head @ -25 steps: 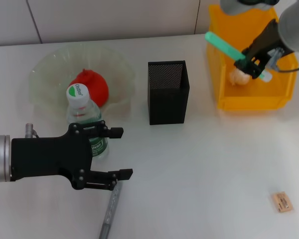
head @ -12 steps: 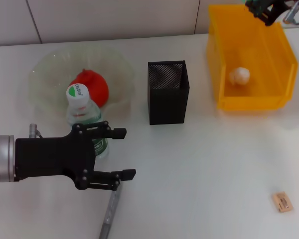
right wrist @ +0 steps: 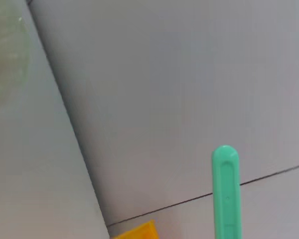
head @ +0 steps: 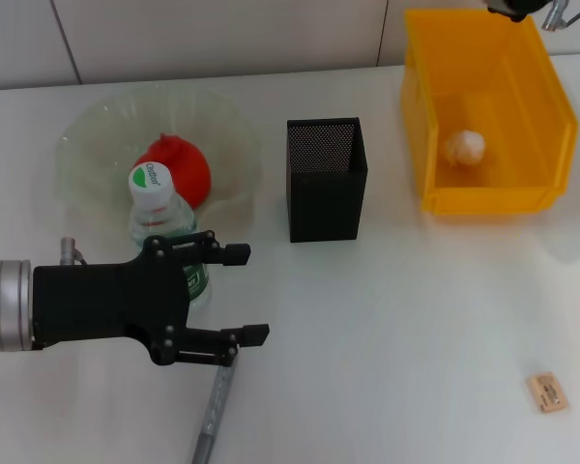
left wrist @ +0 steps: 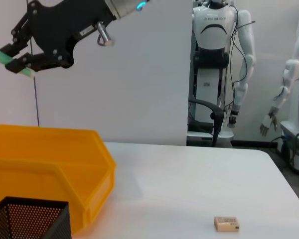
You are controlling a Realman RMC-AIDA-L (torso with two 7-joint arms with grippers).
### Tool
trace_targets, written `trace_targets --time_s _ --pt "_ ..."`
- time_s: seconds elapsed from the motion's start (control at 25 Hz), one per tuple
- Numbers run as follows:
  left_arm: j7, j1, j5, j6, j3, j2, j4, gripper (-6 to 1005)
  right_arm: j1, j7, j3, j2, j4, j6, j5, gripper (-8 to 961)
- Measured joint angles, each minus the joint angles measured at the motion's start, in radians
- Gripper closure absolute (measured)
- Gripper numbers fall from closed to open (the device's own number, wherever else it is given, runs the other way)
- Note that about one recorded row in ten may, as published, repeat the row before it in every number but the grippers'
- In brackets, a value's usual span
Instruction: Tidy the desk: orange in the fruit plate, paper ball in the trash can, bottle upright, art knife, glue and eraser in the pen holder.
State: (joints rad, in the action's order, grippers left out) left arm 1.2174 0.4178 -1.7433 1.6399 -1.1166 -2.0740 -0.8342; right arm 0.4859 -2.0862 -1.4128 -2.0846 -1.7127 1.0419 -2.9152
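On the white tabletop (head: 416, 309), the left end effector (head: 240, 293) hangs low near the front left, its two black fingers spread apart and empty. The upright bottle (head: 161, 227) with the white and green cap stands just behind it, partly hidden by the black housing. A grey pen-like tool (head: 213, 411) lies on the tabletop directly below the lower finger, slanting toward the front edge.

Behind the bottle sits the clear fruit plate (head: 97, 145), with a round red-orange fruit (head: 179, 166) inside it. The black mesh pen holder (head: 326, 179) stands near the middle, and the yellow bin (head: 551, 116) sits at the back right with a crumpled paper ball (head: 464, 146) lying on its floor. A small tan eraser (head: 547, 391) lies alone at the front right, well apart from everything else.

The right end effector (left wrist: 21, 63) is raised high above the far side of the yellow bin, clenched on a green stick-shaped object (right wrist: 225, 194), as the left wrist view shows; in the head view only its tip shows at the top edge.
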Motion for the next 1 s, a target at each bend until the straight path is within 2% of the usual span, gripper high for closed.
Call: trace_targets --time_s 0.2,1.0 --pt "-0.009 0.004 0.013 -0.002 0.000 0.000 0.018 136 0.002 0.145 -0.017 0.001 0.027 -0.026 -0.002 780" --pt "-0.028 0.001 0.079 0.001 0.000 0.001 0.042 135 0.031 0.648 -0.196 0.000 0.090 -0.077 -0.006 780"
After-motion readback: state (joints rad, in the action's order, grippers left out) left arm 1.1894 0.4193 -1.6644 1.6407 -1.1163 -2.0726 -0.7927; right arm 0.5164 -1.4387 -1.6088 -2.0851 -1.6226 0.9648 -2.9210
